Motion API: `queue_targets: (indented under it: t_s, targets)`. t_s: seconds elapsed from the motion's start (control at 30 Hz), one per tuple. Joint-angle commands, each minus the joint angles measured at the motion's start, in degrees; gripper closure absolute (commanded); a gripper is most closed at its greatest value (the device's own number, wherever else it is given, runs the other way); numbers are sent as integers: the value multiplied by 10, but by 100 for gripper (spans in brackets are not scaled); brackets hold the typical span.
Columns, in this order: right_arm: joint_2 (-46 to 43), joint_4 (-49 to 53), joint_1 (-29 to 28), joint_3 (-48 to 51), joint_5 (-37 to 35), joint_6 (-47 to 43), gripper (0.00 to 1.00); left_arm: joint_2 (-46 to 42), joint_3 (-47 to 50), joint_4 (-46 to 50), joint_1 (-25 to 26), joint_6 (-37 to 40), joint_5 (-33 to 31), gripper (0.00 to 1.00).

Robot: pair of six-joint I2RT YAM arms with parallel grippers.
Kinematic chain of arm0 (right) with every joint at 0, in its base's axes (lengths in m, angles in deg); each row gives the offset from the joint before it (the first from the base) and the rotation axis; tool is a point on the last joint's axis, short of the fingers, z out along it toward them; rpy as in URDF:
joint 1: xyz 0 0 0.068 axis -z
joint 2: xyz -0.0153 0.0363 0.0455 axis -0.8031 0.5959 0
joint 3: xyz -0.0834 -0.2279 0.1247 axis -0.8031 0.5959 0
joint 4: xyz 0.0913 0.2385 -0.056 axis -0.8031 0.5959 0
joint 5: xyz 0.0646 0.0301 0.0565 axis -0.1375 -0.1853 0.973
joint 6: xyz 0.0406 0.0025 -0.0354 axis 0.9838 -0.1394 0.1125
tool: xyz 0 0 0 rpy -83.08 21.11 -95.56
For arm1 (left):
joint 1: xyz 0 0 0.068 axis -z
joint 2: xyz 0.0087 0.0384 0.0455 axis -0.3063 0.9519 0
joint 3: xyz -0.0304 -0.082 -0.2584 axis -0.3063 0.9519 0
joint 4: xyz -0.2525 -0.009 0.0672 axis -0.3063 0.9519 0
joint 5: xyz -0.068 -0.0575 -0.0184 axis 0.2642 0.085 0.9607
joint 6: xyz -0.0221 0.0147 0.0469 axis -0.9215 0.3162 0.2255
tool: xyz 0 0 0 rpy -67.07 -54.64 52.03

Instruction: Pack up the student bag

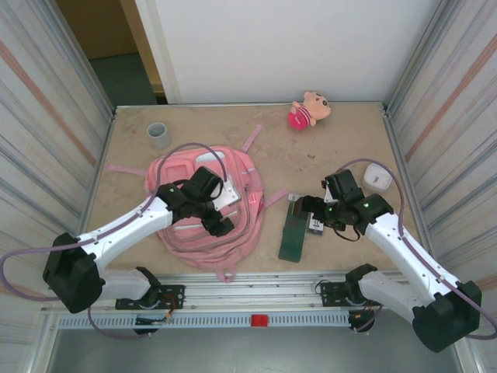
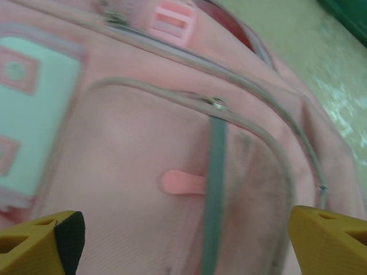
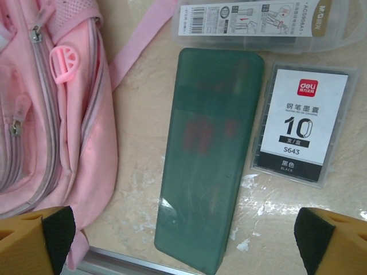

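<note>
The student bag (image 1: 237,233) is a large pink backpack lying flat on the left half of the table, front pockets up. My left gripper (image 1: 217,221) hangs open just above its front pocket. In the left wrist view the pocket (image 2: 132,143) lies close below the wide-apart yellow fingers (image 2: 40,240), with a pink zipper pull (image 2: 182,182) between them. My right gripper (image 1: 311,216) is open above a dark green pencil case (image 3: 209,166) lying right of the bag (image 3: 51,114). A small box of black ink cartridges (image 3: 301,126) lies beside the case. Nothing is held.
A clear plastic box with a printed label (image 3: 258,23) lies beyond the pencil case. A pink plush doll (image 1: 309,109) sits at the back, a grey roll (image 1: 159,134) at the back left, a white object (image 1: 377,177) at the right. Metal walls flank the table; a rail (image 1: 256,284) runs along its near edge.
</note>
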Motion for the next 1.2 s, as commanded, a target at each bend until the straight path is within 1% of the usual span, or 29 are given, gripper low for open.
queue_targets:
  t_s: [0.0,0.07,0.23,0.3,0.33,0.43,0.47,0.53,0.67,0.73,0.8,0.83,0.87,0.9,0.93,0.97,1.0,1.03,1.07,1.1,1.17]
  targets:
    - [-6,-6,-4,10,17,-5,1,20,10,10,10,38,2,7]
    - [-2,-3,-4,9,12,-8,1,36,8,10,11,31,-19,7]
    - [11,35,-3,-11,-36,-23,1,63,-7,29,12,9,-116,7]
    - [40,48,-3,-21,-49,-28,1,62,-9,29,12,6,-142,8]
    - [49,53,-3,-24,-50,-29,1,60,-10,29,12,6,-141,8]
    - [71,60,-14,-30,-43,-27,1,47,-4,19,14,15,-92,10]
    - [75,60,-22,-30,-45,-25,1,41,2,11,18,17,-87,10]
    - [81,62,-42,-32,-55,-16,1,36,13,-4,19,19,-90,11]
    - [89,53,-79,-33,-62,4,1,43,18,-4,21,25,-95,12]
    - [91,37,-88,-29,-57,10,1,50,18,-3,21,22,-112,15]
    - [91,16,-92,-25,-46,11,1,54,17,-4,21,21,-125,26]
    - [90,4,-92,-22,-38,13,1,54,16,-4,22,23,-127,30]
    - [89,-7,-93,-21,-32,16,1,53,13,-4,21,23,-125,34]
    - [87,-18,-96,-20,-27,18,1,49,11,-4,21,23,-120,40]
    - [84,-32,-100,-19,-22,19,1,43,8,-4,21,24,-111,54]
    - [79,-46,-105,-17,-19,20,1,35,4,-10,22,19,-107,75]
    - [74,-60,-109,-15,-18,21,1,27,1,-19,22,11,-103,86]
    - [67,-78,-115,-11,-15,23,1,17,-1,-33,21,2,-89,94]
    - [59,-97,-119,-5,-11,27,1,8,-4,-44,21,-4,-64,98]
    - [52,-117,-125,0,-8,32,1,1,-6,-59,21,-9,-46,99]
    - [33,-166,-143,18,-2,37,1,-11,-9,-96,21,-36,-20,100]
